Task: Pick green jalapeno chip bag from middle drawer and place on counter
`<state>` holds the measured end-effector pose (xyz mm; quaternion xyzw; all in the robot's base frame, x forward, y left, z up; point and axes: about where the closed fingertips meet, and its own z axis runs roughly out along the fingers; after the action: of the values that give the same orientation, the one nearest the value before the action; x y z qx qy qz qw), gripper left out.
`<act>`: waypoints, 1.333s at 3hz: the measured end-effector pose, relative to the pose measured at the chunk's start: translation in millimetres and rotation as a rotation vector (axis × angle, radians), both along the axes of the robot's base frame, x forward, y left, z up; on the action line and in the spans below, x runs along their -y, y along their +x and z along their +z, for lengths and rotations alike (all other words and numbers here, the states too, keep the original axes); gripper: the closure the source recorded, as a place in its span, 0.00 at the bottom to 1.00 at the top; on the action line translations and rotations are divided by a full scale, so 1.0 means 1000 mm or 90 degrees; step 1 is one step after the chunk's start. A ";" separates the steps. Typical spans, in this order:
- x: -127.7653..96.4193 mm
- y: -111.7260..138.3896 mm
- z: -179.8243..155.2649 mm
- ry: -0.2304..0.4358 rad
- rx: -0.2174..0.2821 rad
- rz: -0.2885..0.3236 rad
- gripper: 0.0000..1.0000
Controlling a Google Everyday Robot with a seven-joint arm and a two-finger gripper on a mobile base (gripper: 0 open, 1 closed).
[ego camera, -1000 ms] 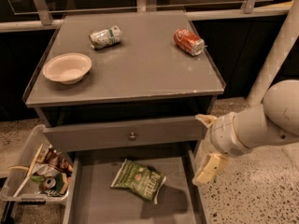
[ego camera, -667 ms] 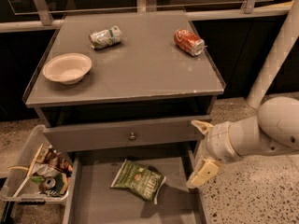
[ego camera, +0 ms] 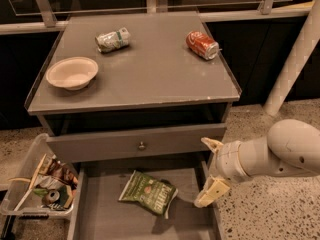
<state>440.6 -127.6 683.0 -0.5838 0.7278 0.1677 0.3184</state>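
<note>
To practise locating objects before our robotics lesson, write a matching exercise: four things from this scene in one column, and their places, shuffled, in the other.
1 bowl
2 gripper
3 green jalapeno chip bag
4 red can

A on the middle drawer floor
B counter, back right
C open, by the middle drawer's right wall
D counter, left side

Pairs: 1-D, 2-C, 3-A, 4-B

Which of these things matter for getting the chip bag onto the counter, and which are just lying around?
For the job:
chip bag, lying in the open middle drawer
counter
gripper, open, at the drawer's right wall, apart from the bag

Lying about:
bowl, green can and red can, all on the counter
bin of wrappers, left of the drawer
</note>
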 end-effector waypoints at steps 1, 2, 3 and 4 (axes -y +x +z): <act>-0.005 -0.003 -0.012 0.011 -0.013 0.005 0.00; -0.027 0.001 -0.048 0.028 -0.032 0.015 0.00; -0.042 0.013 -0.092 0.046 -0.049 0.008 0.00; -0.050 0.021 -0.148 0.076 -0.064 -0.015 0.00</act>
<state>461.3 -77.3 535.3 -0.5460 0.7385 0.2362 0.3173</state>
